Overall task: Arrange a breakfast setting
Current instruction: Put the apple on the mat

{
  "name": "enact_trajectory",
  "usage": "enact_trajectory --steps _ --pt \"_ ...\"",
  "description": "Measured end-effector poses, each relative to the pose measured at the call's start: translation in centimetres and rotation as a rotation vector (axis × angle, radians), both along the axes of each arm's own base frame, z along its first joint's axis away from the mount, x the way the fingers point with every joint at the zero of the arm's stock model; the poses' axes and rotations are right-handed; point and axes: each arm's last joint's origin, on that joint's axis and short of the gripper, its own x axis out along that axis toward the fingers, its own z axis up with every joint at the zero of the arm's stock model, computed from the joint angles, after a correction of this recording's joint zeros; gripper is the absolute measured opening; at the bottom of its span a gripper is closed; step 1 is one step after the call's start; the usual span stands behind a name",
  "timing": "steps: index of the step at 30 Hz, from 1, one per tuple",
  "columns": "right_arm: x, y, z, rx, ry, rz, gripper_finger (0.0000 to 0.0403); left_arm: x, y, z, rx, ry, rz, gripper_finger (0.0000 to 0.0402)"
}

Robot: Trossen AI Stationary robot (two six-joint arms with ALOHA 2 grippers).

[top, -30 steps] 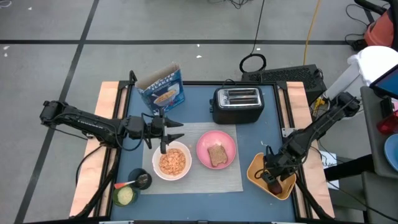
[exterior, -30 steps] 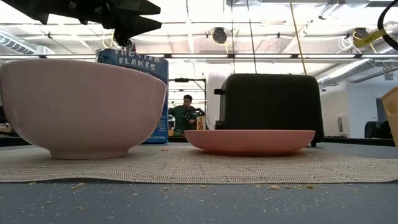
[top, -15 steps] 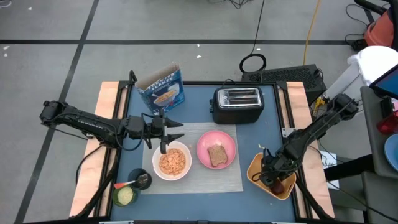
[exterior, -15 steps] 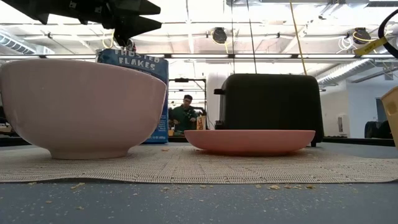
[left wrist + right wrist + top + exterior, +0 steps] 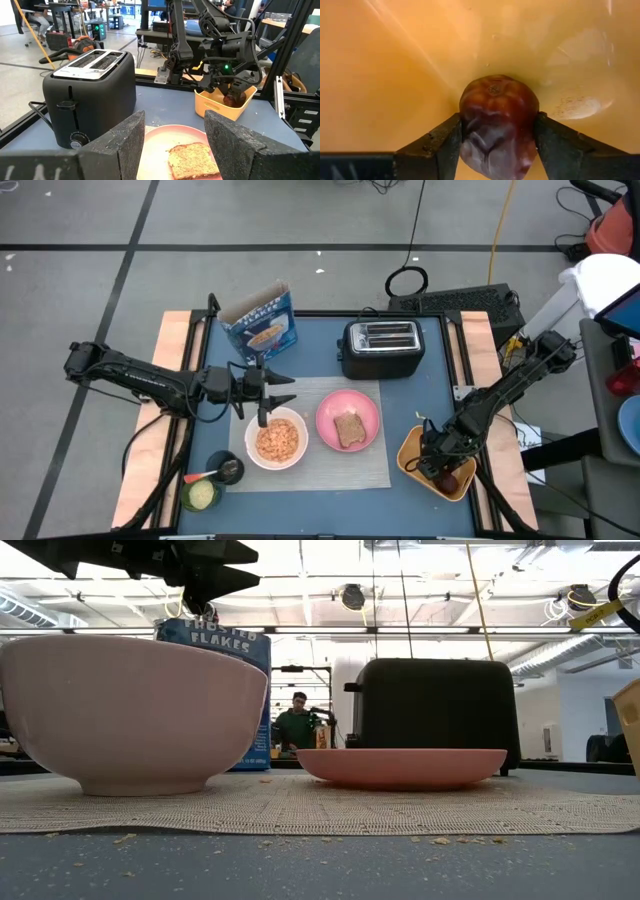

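Right wrist view: right gripper (image 5: 496,137) is down inside the yellow-orange dish (image 5: 395,65), fingers clamped on both sides of the small dark red fruit (image 5: 498,125), which sits on the dish floor.

High view: that dish (image 5: 412,460) is at the worktop's (image 5: 320,330) right edge, off the grey mat (image 5: 375,470). On the mat: white bowl (image 5: 276,439) with orange-brown cereal, and just to its right the pink plate (image 5: 347,420) carrying the toast slice (image 5: 349,429).

Left gripper (image 5: 284,390) hovers above the bowl's far rim, fingers apart, nothing held.

Black toaster (image 5: 380,347) stands behind the plate. Blue cereal box (image 5: 212,640) behind the bowl reads "FLAKES" in the low view.

Person (image 5: 297,728) visible in the room beyond.
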Motion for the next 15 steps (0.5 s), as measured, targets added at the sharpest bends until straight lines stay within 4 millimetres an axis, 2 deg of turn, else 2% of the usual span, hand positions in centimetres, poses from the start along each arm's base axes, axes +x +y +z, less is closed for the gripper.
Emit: enact_trajectory --steps 8,15 --pt "-0.02 -0.01 0.07 0.004 -0.002 0.001 0.0216 0.01 0.0 -0.01 0.0 0.0 0.0 0.0212" --pt "-0.23 -0.25 0.96 0.041 -0.042 -0.008 0.0215 0.0 0.0 0.0 0.0 0.0 0.0 0.0211"
